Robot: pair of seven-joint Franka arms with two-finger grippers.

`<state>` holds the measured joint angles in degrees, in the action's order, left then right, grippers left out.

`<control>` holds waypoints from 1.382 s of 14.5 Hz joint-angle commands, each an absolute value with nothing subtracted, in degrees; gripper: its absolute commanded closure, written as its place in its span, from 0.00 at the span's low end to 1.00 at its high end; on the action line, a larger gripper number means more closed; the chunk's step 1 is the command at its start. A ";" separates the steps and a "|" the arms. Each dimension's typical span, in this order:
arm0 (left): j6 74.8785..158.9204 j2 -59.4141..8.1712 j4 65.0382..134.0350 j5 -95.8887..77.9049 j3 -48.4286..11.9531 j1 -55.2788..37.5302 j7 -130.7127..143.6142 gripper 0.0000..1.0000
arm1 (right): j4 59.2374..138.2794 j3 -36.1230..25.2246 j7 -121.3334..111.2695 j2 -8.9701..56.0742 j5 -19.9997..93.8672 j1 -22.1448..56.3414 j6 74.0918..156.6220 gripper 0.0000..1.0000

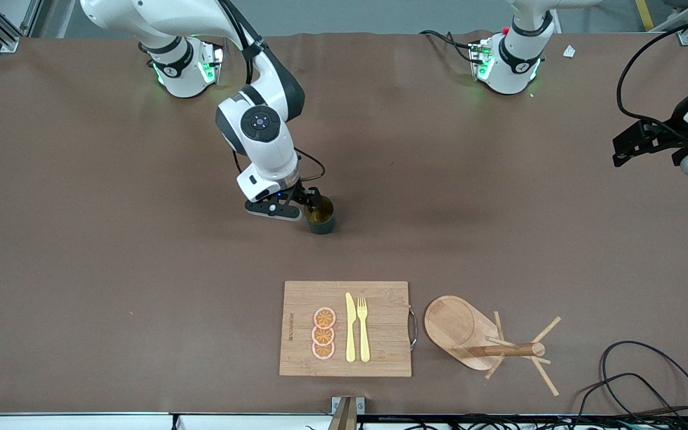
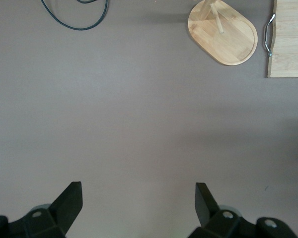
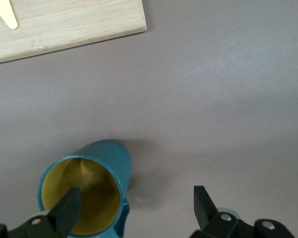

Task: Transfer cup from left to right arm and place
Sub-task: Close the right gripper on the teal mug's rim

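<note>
The cup (image 1: 322, 218), a dark teal mug with a tan-gold inside, stands upright on the brown table near its middle. My right gripper (image 1: 312, 203) hangs open right at it. In the right wrist view one finger (image 3: 69, 206) sits over the cup's (image 3: 107, 158) mouth and the other finger (image 3: 201, 201) is off to the side over bare table. The rim and small handle (image 3: 123, 220) lie between them, and the right gripper (image 3: 136, 196) grips nothing. My left gripper (image 1: 622, 152) waits open and empty over the left arm's end of the table, with only bare table under the left gripper (image 2: 139, 191).
A bamboo cutting board (image 1: 380, 298) lies nearer the front camera, carrying three orange slices (image 1: 323, 333), a yellow knife (image 1: 350, 328) and a fork (image 1: 363, 328). Beside it is a wooden mug tree (image 1: 460, 325) with an oval base. Black cables (image 1: 636, 370) loop at the corner.
</note>
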<state>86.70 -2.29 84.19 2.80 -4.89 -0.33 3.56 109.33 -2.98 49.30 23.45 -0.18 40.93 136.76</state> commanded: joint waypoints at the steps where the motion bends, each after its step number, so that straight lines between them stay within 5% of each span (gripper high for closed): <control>1: 87.36 1.40 87.80 1.06 -5.01 0.35 2.46 0.00 | 108.28 -3.69 51.24 25.57 -1.41 42.01 138.25 0.01; 8: 87.19 0.70 87.28 0.70 -5.54 0.18 3.78 0.00 | 106.44 -3.69 53.00 28.47 -1.67 43.07 138.60 0.22; 20: 87.89 0.09 87.01 0.70 -5.71 0.00 3.52 0.00 | 106.26 -3.60 53.88 29.62 -1.67 43.94 140.80 0.94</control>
<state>87.19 -0.23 86.44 1.62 -5.69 -0.22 3.52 106.98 -3.00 51.78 29.08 -0.39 42.78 140.31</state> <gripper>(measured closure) 0.000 0.872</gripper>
